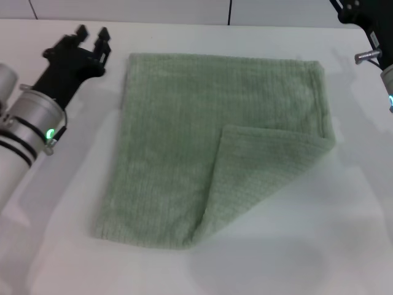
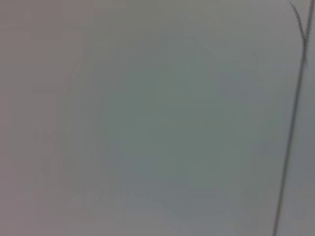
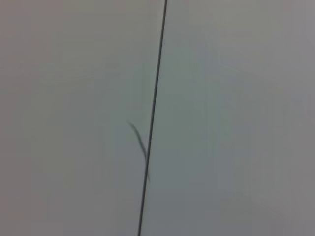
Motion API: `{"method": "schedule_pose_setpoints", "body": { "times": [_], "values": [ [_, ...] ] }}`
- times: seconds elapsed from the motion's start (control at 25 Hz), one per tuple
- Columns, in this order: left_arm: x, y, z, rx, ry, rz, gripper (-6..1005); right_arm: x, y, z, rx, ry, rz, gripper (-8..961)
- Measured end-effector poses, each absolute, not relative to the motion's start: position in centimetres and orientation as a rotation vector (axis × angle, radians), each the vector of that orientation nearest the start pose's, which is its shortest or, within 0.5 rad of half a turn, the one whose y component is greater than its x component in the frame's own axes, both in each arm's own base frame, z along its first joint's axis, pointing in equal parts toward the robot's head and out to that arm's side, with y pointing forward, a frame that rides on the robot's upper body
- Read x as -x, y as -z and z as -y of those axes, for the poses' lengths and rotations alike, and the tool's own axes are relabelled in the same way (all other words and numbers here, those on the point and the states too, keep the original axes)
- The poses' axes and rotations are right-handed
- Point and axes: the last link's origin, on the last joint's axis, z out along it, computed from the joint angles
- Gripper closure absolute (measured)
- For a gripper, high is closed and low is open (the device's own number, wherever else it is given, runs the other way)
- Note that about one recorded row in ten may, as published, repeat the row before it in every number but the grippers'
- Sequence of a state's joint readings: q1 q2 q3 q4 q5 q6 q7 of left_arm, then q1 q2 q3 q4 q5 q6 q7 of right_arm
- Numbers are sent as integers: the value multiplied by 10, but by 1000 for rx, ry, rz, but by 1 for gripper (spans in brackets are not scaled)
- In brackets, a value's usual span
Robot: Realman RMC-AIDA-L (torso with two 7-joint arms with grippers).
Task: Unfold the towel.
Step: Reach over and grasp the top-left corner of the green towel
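Note:
The pale sage-green towel [image 1: 184, 135] lies flat on the white table [image 1: 295, 246] in the head view. Its near right corner [image 1: 264, 169] is folded over diagonally onto the towel, forming a triangular flap. My left gripper [image 1: 92, 38] is open and empty at the far left, just beside the towel's far left corner. My right arm [image 1: 368, 31] is at the far right edge of the view, beyond the towel's far right corner; its fingers are out of view. Both wrist views show only plain pale surface with a thin dark seam line.
The white table extends around the towel on all sides. A pale wall with dark seams [image 1: 230, 9] runs along the table's far edge.

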State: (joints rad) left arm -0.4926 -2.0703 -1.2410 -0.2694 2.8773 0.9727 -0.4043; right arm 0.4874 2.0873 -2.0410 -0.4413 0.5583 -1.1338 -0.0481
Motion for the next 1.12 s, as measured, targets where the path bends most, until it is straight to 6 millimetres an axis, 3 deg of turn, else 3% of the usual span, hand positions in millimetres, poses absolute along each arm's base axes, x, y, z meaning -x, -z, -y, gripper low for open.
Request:
{"method": "schedule_pose_setpoints", "body": {
  "times": [0.28,0.52,0.76,1.12],
  "values": [
    [278,48,-387,1882,714,697,688,-243,10,-374,1607,-825,-242,134],
    [276,57,-398,1915,625,742,943,-245,10,-374,1607,-815,-245,135],
    [270,72,-402,1987,542,782,1002,-243,12,-377,1618,-807,-250,135],
    [269,81,-399,2033,493,772,1001,-240,13,-379,1629,-807,-248,134]
  ]
}}
